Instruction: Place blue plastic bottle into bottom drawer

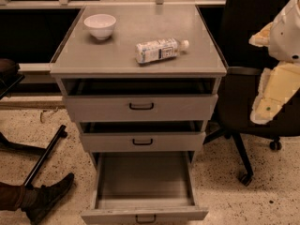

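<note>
The blue plastic bottle [159, 50] lies on its side on top of the grey cabinet [117, 60], white cap pointing right. The bottom drawer [143, 182] is pulled far out and shows an empty grey tray with a small black handle on its front. My gripper [271, 96] hangs at the right edge of the view, beside the cabinet and higher than its top, well right of the bottle. It holds nothing that I can see.
A white bowl [100, 26] stands at the back left of the cabinet top. The two upper drawers [140, 107] are slightly open. A black office chair [248, 102] stands right of the cabinet, behind my arm. A person's shoe [47, 196] and a black bar [44, 156] lie on the floor at the left.
</note>
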You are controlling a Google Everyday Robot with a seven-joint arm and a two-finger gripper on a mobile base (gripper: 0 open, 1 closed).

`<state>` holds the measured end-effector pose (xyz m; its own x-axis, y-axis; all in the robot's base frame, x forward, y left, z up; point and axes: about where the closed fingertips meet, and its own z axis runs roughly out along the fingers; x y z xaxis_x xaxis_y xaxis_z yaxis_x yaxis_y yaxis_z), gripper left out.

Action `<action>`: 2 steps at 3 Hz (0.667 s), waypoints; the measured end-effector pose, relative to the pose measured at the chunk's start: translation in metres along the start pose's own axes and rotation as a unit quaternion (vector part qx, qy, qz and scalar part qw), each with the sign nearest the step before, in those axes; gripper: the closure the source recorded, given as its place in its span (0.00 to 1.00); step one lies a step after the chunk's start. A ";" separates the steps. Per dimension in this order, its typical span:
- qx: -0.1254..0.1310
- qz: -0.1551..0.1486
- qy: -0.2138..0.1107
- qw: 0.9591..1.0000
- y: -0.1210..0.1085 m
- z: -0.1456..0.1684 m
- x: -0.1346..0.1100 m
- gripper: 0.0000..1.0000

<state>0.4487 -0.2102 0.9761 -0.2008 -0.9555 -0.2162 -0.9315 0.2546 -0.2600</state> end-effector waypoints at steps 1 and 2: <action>-0.017 -0.037 -0.018 0.999 -0.033 0.033 -0.036 0.00; -0.072 -0.092 -0.048 0.992 -0.081 0.118 -0.102 0.00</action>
<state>0.5801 -0.1153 0.9079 0.0002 -0.9636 -0.2674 -0.9849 0.0461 -0.1669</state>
